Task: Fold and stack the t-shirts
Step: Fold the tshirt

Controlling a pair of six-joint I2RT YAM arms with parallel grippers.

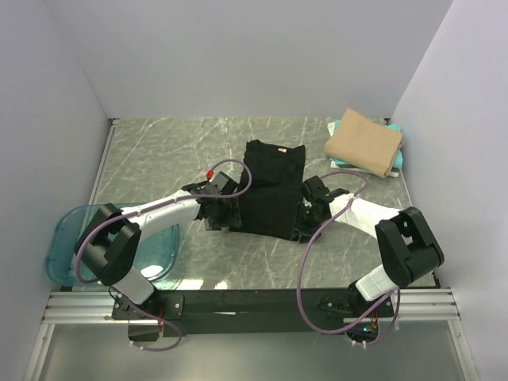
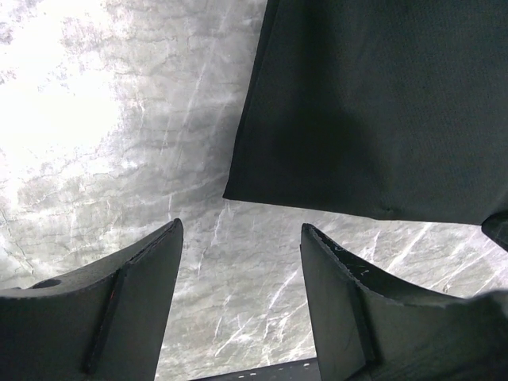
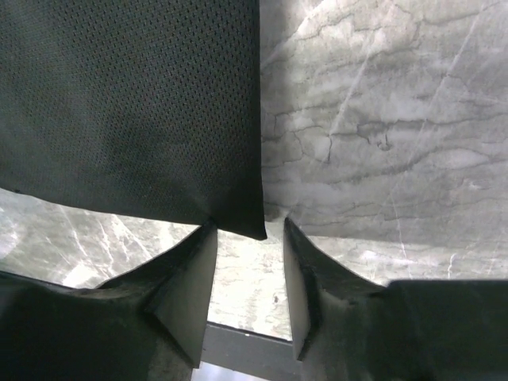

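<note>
Left pincer and right pincer gape empty beside black t-shirt; tan t-shirt shows only overhead.

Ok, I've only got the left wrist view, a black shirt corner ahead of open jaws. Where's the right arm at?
Observer: The right gripper is at the black t-shirt's other near corner, jaws apart, not gripping.
Operator: Anything folded already?
Observer: A tan t-shirt lies folded at the far right, on a teal t-shirt.
Operator: Any clutter?
Observer: A blue tub sits at the near left.
</note>
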